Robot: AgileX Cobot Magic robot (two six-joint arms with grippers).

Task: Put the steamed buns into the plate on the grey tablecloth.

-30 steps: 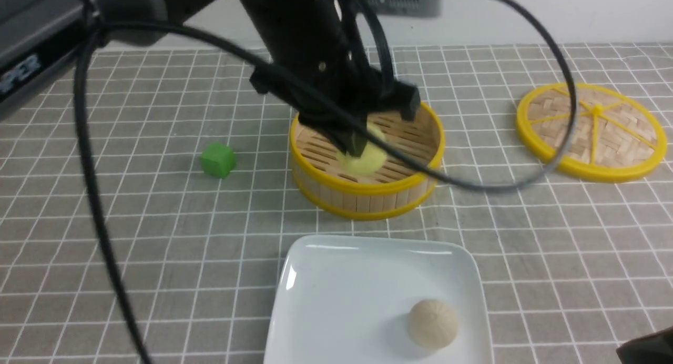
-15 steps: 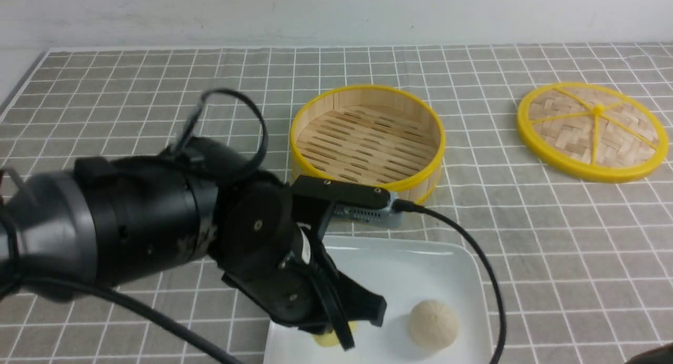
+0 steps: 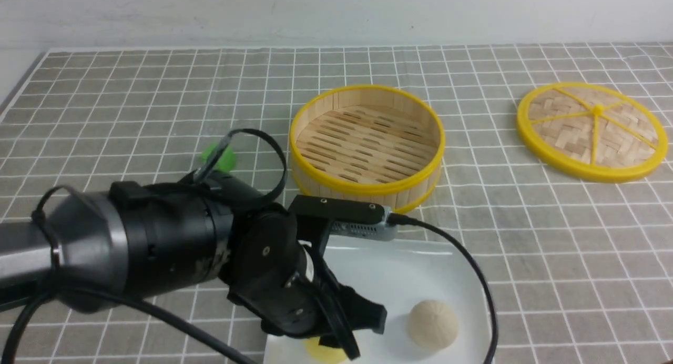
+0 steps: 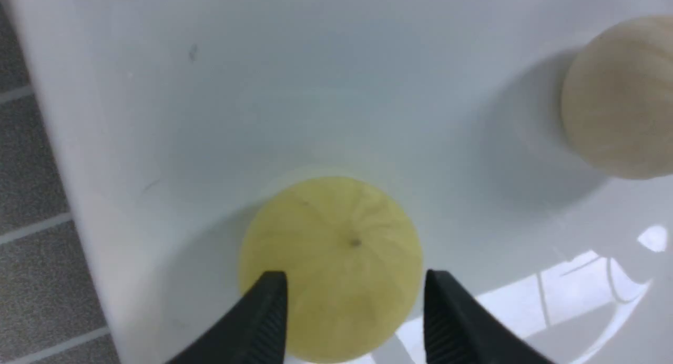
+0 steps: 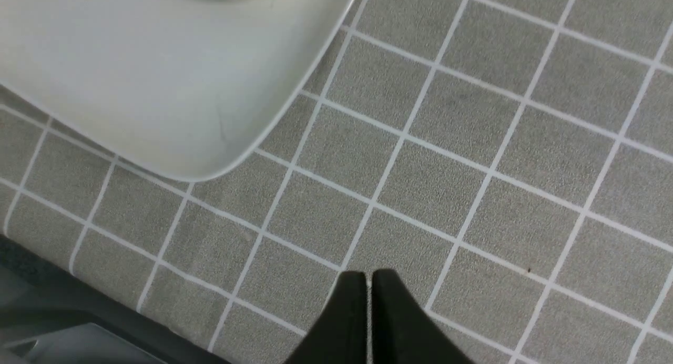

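The pale yellow steamed bun (image 3: 323,352) lies on the white square plate (image 3: 399,269), near its left front part. My left gripper (image 3: 357,337) hangs just over it. In the left wrist view the fingers (image 4: 268,311) straddle the yellow bun (image 4: 336,238), and a thin gap shows at one side, so the gripper (image 4: 355,301) is open. The beige bun (image 3: 434,324) sits on the plate (image 4: 315,90) to the right and shows in the left wrist view (image 4: 620,95). My right gripper (image 5: 368,301) is shut and empty over the grey tablecloth (image 5: 473,169), beside a plate corner (image 5: 157,90).
The empty yellow-rimmed bamboo steamer (image 3: 368,182) stands behind the plate. Its woven lid (image 3: 591,130) lies flat at the far right. A green cube (image 3: 218,154) sits left of the steamer, partly behind my left arm's cable. The grey tablecloth (image 3: 552,248) covers the table.
My left arm carried the yellow bun from the steamer to the plate. The bun now rests on the plate and the arm has shifted slightly lower, uncovering the green cube.
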